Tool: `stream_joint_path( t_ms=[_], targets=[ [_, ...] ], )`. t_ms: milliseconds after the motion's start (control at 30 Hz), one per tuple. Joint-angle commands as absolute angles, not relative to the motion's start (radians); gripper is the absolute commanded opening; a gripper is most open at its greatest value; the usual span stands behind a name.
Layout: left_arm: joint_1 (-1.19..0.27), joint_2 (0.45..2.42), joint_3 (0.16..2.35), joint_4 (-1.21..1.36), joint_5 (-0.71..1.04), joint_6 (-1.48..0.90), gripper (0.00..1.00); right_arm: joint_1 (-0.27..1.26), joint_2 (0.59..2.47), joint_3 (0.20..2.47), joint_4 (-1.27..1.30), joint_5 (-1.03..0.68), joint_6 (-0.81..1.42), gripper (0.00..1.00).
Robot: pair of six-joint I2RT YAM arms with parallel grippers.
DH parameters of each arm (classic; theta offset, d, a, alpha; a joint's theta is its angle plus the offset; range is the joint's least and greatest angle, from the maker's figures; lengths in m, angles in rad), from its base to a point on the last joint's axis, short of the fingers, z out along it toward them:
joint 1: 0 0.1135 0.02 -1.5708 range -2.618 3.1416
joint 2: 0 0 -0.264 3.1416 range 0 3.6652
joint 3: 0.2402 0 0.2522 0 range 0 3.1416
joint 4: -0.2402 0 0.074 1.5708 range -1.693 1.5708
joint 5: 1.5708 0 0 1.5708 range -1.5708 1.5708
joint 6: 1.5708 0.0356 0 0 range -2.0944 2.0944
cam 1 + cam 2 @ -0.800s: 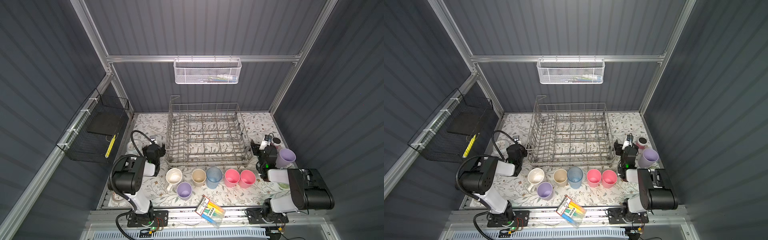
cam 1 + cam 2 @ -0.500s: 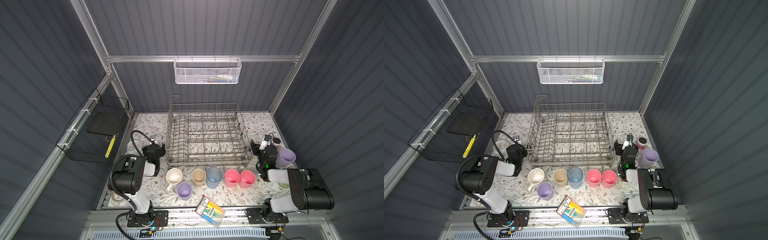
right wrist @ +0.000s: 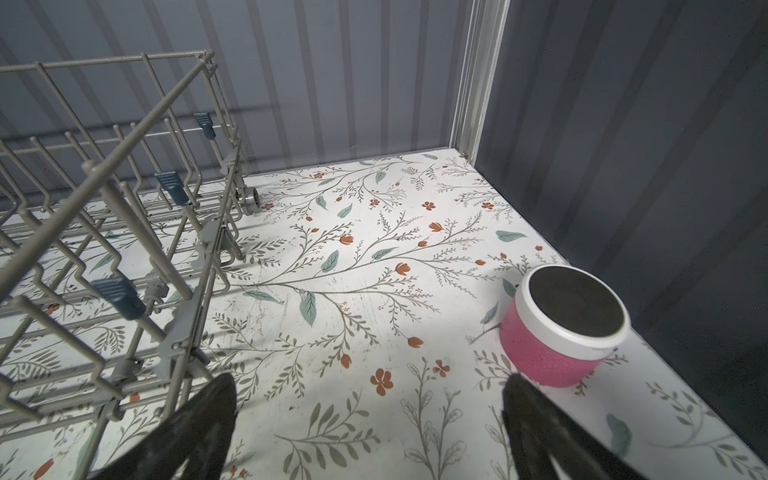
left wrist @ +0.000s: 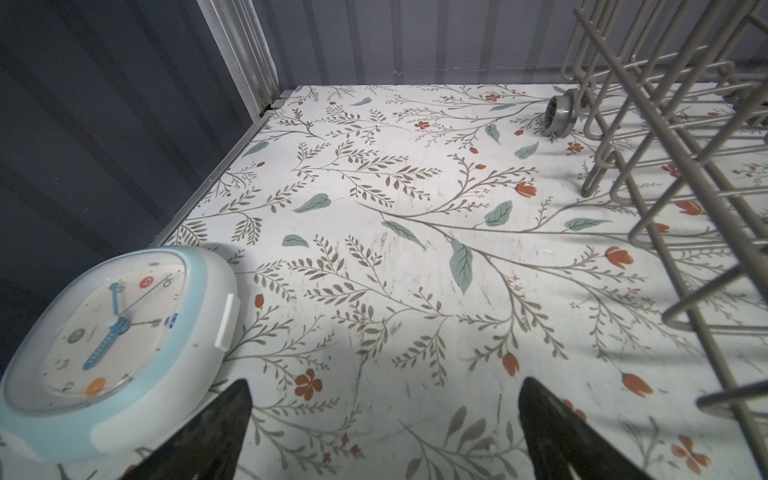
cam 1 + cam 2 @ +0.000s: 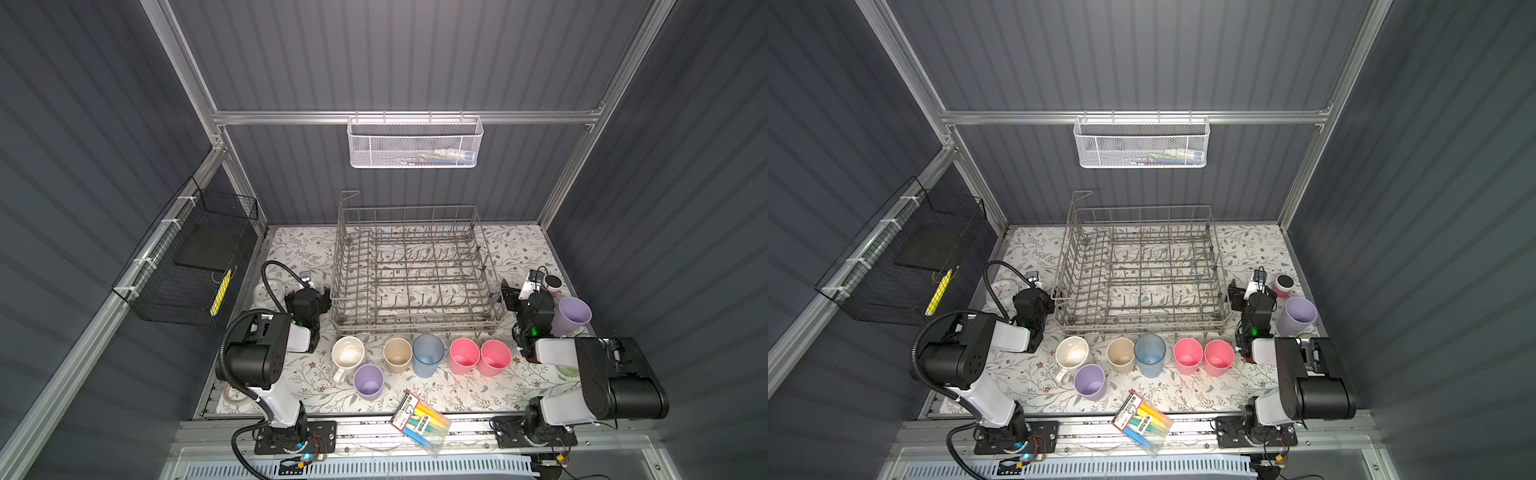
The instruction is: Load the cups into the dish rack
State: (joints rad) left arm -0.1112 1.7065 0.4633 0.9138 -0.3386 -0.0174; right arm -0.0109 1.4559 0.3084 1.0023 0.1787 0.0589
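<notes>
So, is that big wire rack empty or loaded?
Empty: the dish rack holds only bare tines in both top views; the cups stand in front, outside it.

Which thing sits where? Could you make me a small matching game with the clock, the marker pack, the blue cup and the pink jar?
Things:
1. clock
2. marker pack
3. blue cup
4. pink jar

Places:
A. between the beige cup and a pink cup
B. at the front edge of the table
C. left of the dish rack
D. right of the dish rack, behind a lilac cup

Pairs: 1-C, 2-B, 3-A, 4-D
</notes>
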Motion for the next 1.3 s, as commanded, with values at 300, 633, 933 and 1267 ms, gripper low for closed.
stream_joint_path(
  t_ms=[300,633,933,1267],
  targets=[
    [-0.106,1.715,0.458,0.937,-0.332,0.0,1.0,-0.021,1.462,0.311,1.009,0.151,0.054,0.99],
    [-0.107,1.486,0.51,0.674,-0.39,-0.023,1.0,-0.021,1.314,0.438,0.66,0.144,0.049,0.99],
    [-0.108,1.316,0.601,0.411,-0.421,-0.116,0.97,0.011,1.214,0.532,0.454,0.244,0.089,0.99],
    [-0.109,1.163,0.696,0.191,-0.418,-0.173,0.97,0.018,1.175,0.92,-0.103,0.274,0.2,0.99]
  ],
)
